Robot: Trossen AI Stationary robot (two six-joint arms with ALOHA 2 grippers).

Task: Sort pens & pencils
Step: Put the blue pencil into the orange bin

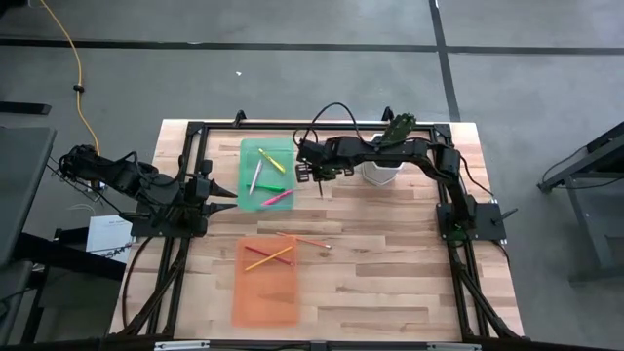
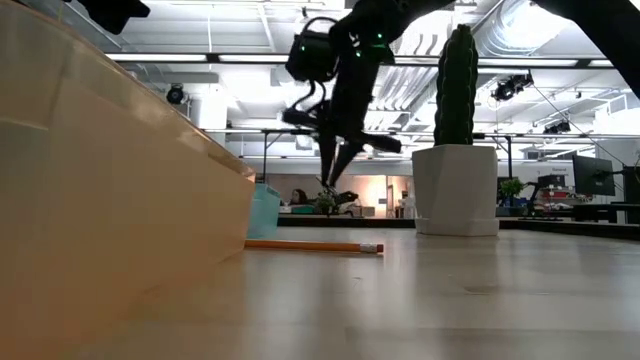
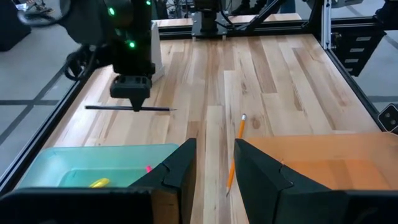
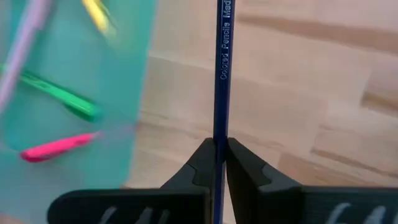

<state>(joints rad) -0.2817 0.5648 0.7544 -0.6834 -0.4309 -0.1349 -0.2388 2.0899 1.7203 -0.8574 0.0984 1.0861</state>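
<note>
We see the right gripper (image 4: 219,163) with its two dark fingers (image 4: 198,167) pressed together on a dark blue pencil (image 4: 223,68), which runs straight away from the camera and carries pale lettering along its side. Below it lies the pale wooden table (image 4: 298,106). Beside the pencil sits a teal tray (image 4: 124,74) holding a green pen (image 4: 65,99), a magenta pink pen (image 4: 56,147), a yellow pen (image 4: 96,14) and a pale pink-white pen (image 4: 22,50).

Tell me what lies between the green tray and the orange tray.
In the high view, tabletop separates the green tray from the orange tray; an orange pencil lies partly in the gap, sticking out to the right.
</note>
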